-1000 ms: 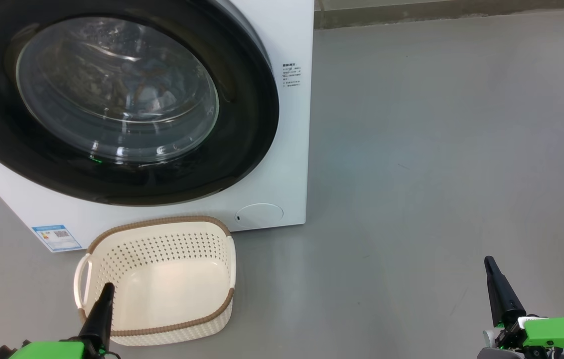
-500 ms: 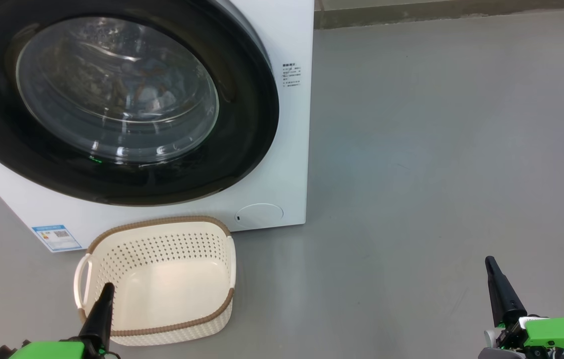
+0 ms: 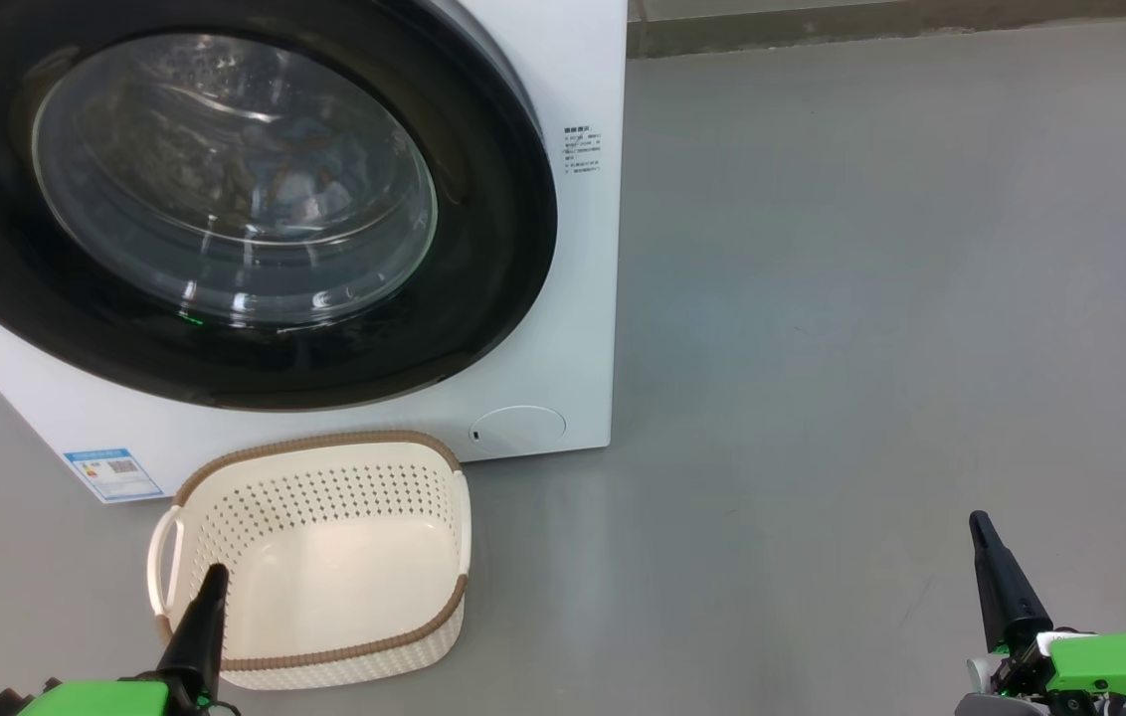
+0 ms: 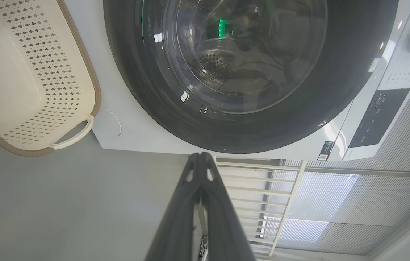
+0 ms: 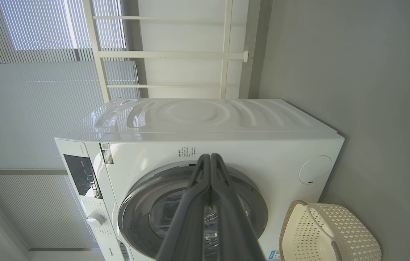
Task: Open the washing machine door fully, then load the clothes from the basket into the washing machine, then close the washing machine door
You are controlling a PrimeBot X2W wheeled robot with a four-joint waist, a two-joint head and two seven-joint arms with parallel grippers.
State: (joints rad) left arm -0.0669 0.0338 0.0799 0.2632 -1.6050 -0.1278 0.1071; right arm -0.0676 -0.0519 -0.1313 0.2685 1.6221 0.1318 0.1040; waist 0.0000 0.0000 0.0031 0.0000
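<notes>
The washing machine [image 3: 588,298] bears a blue label sticker [image 3: 113,473] and small print [image 3: 583,149], both unreadable.

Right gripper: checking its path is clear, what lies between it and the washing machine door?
Just bare grey floor between the right gripper and the door, seen in the head view.

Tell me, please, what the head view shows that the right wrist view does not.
The head view adds the shut left gripper. The right wrist view adds the big white boxy washing machine's top, dark control panel, round dial and window blinds. Both share the closed round door with its glossy black rim, the cream-white perforated plastic basket, the round flap and the shut right gripper.
</notes>
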